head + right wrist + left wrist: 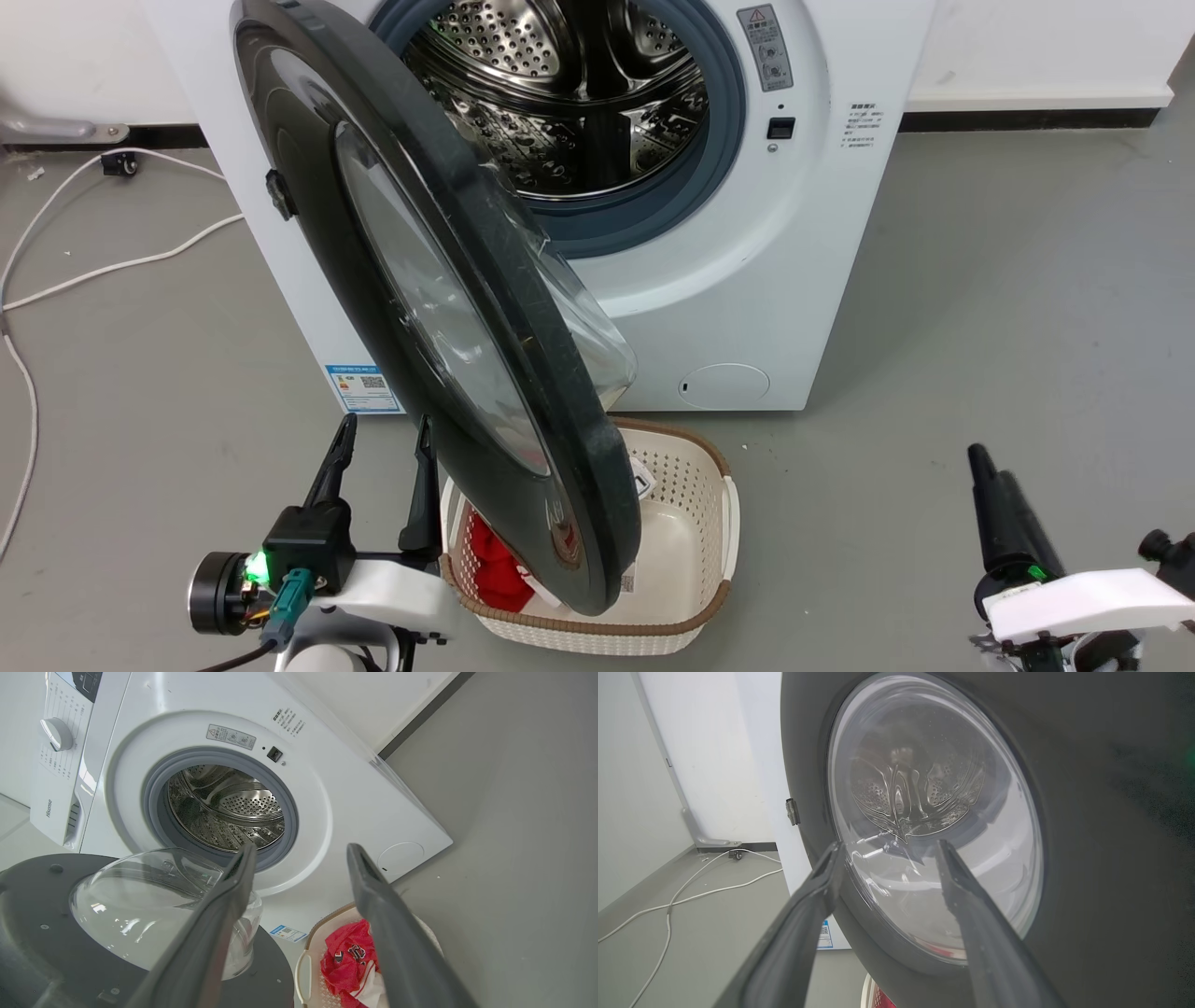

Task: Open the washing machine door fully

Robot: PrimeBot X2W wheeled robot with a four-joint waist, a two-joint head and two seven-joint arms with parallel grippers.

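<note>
The washing machine door (pixel 439 308), round and glossy black with a clear bulging window, stands swung out from the white machine (pixel 747 280), its edge turned toward me. The steel drum (pixel 579 93) is exposed. My left gripper (pixel 385 431) is open, low beside the door's outer face, nothing between its fingers. In the left wrist view the door (pixel 1087 835) looms close behind the open left gripper (pixel 889 845). My right gripper (pixel 982 465) hovers over the floor at the lower right. It is open (pixel 301 847), facing the door's inner side (pixel 37 933) and its glass bowl (pixel 140 905).
A cream laundry basket (pixel 730 523) with a red cloth (pixel 490 560) sits on the floor under the door's lower edge. White cables (pixel 112 266) trail over the grey floor at the left. Open floor lies to the machine's right.
</note>
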